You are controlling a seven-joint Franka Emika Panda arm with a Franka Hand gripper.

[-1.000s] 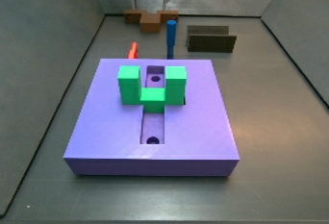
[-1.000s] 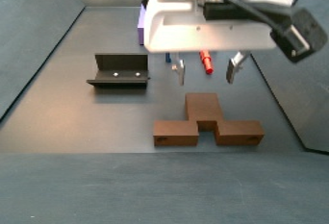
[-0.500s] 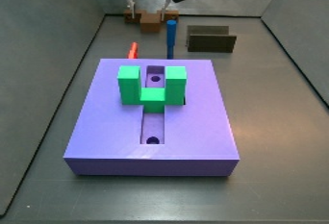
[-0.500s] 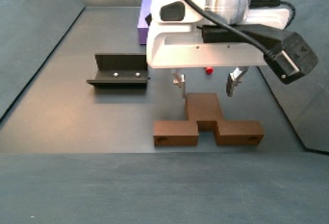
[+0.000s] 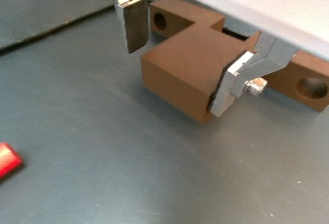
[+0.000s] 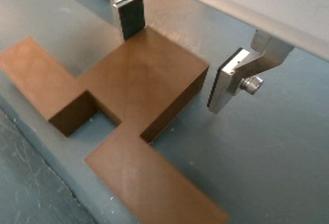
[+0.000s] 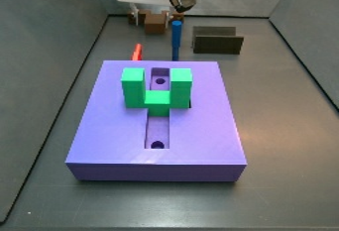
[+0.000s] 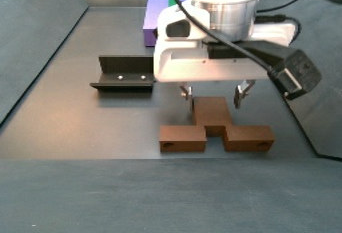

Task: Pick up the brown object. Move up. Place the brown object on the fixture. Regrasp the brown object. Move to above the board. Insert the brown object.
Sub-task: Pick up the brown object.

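The brown object (image 8: 214,129) is an orange-brown T-shaped piece lying flat on the floor, with round holes in its arm ends (image 5: 161,20). In both wrist views my gripper (image 5: 183,53) (image 6: 179,50) is open and low over it. Its silver fingers (image 6: 129,16) straddle the piece's middle stem (image 6: 141,79), one close by a side, the other a little apart. In a side view the gripper (image 8: 214,95) hangs just above the piece. The dark fixture (image 8: 123,74) (image 7: 217,41) stands empty beside it. The purple board (image 7: 212,126) lies nearer the front.
A green U-shaped block (image 7: 157,86) sits on the board over its groove. A thin red peg (image 7: 137,51) (image 5: 7,161) lies on the floor and a blue peg (image 7: 176,39) stands behind the board. Grey walls enclose the floor.
My gripper has come down and toward the brown object; its open fingers now straddle the stem. The piece has not moved.
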